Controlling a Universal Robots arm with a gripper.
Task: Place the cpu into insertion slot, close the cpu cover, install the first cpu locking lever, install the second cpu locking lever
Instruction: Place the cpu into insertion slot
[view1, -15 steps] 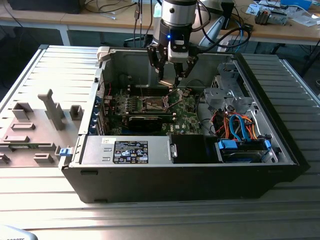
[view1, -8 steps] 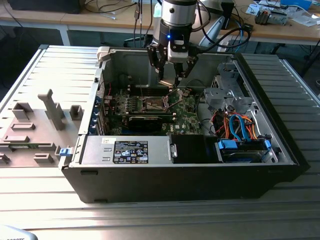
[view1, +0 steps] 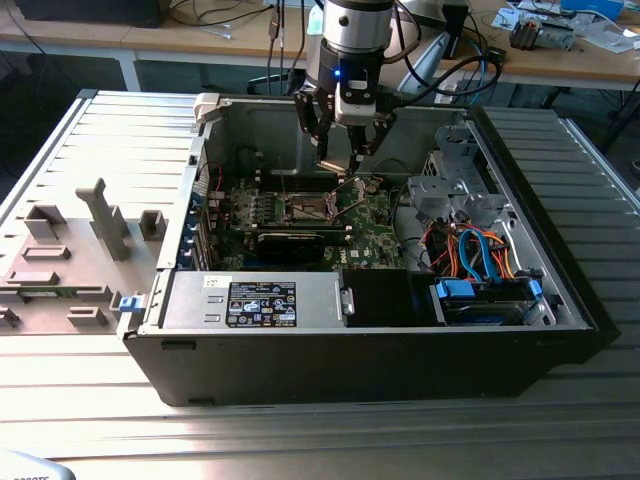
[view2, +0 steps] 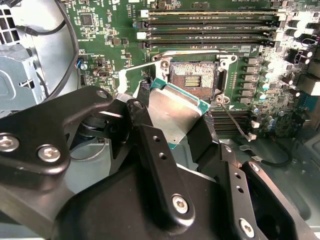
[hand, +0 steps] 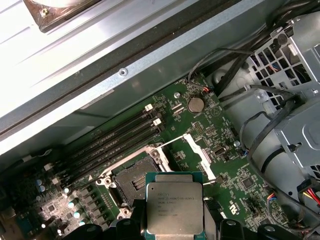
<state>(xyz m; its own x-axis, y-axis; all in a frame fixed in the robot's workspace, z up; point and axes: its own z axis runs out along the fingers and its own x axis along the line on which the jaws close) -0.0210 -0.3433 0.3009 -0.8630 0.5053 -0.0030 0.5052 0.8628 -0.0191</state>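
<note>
Surface: at the exterior view's left, grey holders (view1: 100, 215) stand on the ribbed surface (view1: 300, 440) beside the computer case (view1: 380, 350). They are well apart from the work.
Case: it lies on its side with the panel off, so the green board (view1: 370, 225) faces up and can be reached from above.
Socket: the socket (view2: 194, 77) sits near the middle of the board with its dark centre bare. Nothing is seated in it yet, and we judge it ready to take the chip.
Claw: the claw (view1: 340, 163) hangs inside the case over the far middle of the board. Its fingers are clamped on two opposite edges of the chip.
Chip: in the second wrist view the chip (view2: 176, 116) rides between the fingers, silver top toward the camera, near the socket and apart from it. We judge the edge grip is meant to leave its underside untouched.
Cover: in the first wrist view the cover (hand: 202, 156) stands open, tipped away from the socket, which leaves the opening free.
Lever: a thin wire lever (view2: 235, 122) lies loose beside the socket. We judge it unlatched, which is why the cover can stand open.
Right side: the drive cage (view1: 450, 185) and the orange and blue cables (view1: 480, 255) sit at the exterior view's right, well apart from the socket.
</note>
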